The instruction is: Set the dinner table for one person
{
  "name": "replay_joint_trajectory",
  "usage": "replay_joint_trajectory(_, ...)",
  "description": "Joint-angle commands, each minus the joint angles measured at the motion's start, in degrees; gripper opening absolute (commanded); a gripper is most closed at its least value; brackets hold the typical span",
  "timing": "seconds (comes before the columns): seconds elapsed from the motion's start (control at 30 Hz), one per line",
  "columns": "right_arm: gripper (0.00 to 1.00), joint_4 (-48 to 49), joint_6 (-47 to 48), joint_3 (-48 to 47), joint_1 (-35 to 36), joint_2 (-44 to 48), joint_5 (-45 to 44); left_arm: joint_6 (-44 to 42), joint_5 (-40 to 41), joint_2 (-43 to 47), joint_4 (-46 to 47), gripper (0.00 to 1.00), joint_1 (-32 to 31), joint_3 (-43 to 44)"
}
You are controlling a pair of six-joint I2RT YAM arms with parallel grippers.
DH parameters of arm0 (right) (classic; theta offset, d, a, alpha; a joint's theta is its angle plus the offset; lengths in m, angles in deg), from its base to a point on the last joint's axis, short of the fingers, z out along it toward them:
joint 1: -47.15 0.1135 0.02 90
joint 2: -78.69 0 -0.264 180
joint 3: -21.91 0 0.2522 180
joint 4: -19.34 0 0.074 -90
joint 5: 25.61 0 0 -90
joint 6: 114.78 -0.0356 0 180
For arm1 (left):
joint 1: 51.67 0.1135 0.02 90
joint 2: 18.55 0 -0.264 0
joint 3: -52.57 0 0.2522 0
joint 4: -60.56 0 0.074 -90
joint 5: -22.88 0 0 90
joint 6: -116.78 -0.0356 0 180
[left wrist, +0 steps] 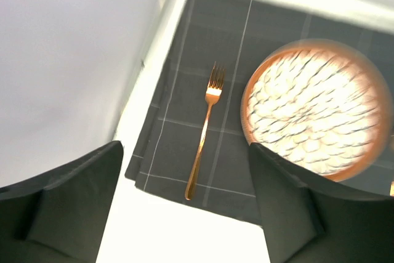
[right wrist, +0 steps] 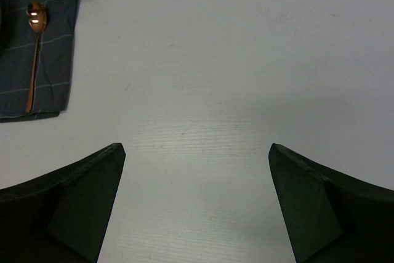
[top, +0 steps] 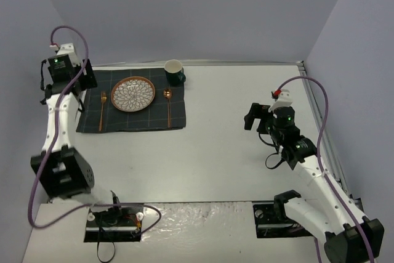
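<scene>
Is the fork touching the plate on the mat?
Apart. The left wrist view shows a strip of dark checked mat between the fork and the plate along the fork's whole length.

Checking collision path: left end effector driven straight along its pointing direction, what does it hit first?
Probably the copper fork lying on the dark checked mat: its handle sits between the open fingers in the wrist view. Depth is unclear.

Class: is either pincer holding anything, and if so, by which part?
Nothing is held. The left pincer is open above the fork; the right pincer is open above the dinner table.
</scene>
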Motion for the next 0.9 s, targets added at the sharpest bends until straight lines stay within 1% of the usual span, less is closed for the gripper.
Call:
replay_joint_trajectory(0.0,1.00,0.7,0.5,-4.6,0.5,4.1,-3.4,6.5,1.9,19.0,-5.4,0.82,0.3,-3.9)
replay_joint_trajectory(0.1,1.00,-0.2,0.1,-5.1,0.7,6.3,-5.4,8.4,3.3,29.8,-7.0,0.85,-1.0,-9.8)
replay_joint_trajectory(0.2,1.00,-1.0,-0.4,-5.6,2.1,8.2,-6.8,9.5,3.2,37.8,-9.6,0.88,-3.1,-13.9)
replay_joint_trajectory(0.27,1.00,-2.1,-0.6,-6.4,2.6,9.3,-7.1,9.1,3.8,41.4,-12.3,0.89,-6.1,-15.1)
replay_joint_trajectory(0.4,1.00,-4.2,1.2,-8.7,3.2,13.8,-9.5,8.7,5.2,47.6,-18.8,0.91,-11.9,-16.4)
replay_joint_trajectory(0.5,1.00,-4.9,3.0,-9.3,3.3,17.3,-11.4,8.7,5.4,52.7,-22.9,0.93,-14.5,-17.4)
replay_joint_trajectory(0.63,1.00,-5.7,6.3,-9.8,3.3,21.2,-12.9,9.7,4.7,57.6,-28.1,0.94,-14.8,-18.2)
replay_joint_trajectory(0.7,1.00,-5.8,8.8,-9.6,3.4,23.9,-12.9,11.1,4.0,60.8,-30.1,0.97,-16.6,-18.7)
replay_joint_trajectory(0.87,1.00,-5.8,10.6,-8.1,3.5,28.9,-13.9,11.5,3.8,62.9,-31.9,0.97,-16.6,-17.6)
